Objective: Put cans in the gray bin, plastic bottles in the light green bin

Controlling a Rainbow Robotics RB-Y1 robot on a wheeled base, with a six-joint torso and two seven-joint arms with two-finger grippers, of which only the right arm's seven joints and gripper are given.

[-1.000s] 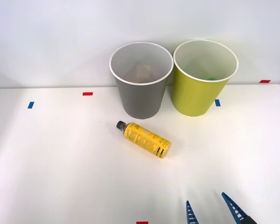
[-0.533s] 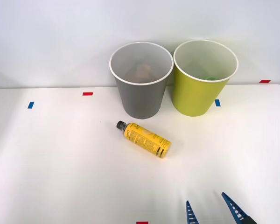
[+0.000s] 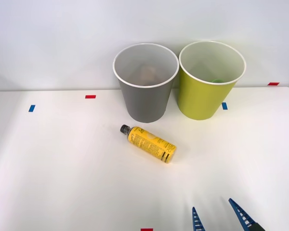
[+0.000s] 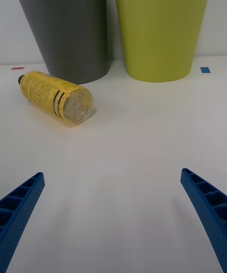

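Your right hand (image 3: 217, 215) hung low over the white tabletop (image 3: 62, 168), at its near edge. Its 2 blue ribbed fingers (image 4: 19, 206) were spread wide apart, and nothing was between them, so the hand held nothing.

The yellow bottle (image 3: 148, 143) lay on its side on the tabletop, in front of the gray bin (image 3: 145, 98) and near it, but not touching it. Its black cap (image 3: 124, 128) pointed to your left and away from you, past the left side of the gray bin. Its clear bottom (image 4: 78, 107) pointed toward your hand. You were well apart from the bottle, which was to the left of your hand and farther from you.

The gray bin stood upright at the far side of the tabletop. The light green bin (image 3: 207, 94) stood upright just beside the gray bin, on its right side. Something brownish lay inside the gray bin, but you could not tell what it was. Small red and blue tape marks (image 3: 90, 96) were on the tabletop around the gray bin.
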